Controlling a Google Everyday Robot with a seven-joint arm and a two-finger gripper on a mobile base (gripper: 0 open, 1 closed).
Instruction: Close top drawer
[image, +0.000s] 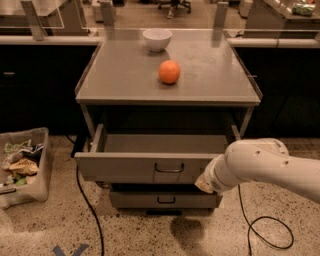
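Observation:
The top drawer (125, 167) of the grey metal cart hangs partly open below the cart top. Its flat front panel has a small dark wire handle (169, 168) at the centre, and the part of its inside that shows is empty. My white arm (260, 167) comes in from the right. My gripper (203, 183) is at the arm's end, against the right lower part of the drawer's front panel, mostly hidden behind the wrist.
An orange (169, 71) and a white bowl (157, 39) sit on the cart top (125, 75). A lower drawer (140, 200) stands slightly out beneath. A bin of rubbish (22, 165) is on the floor at left. Black cables (270, 235) lie on the floor.

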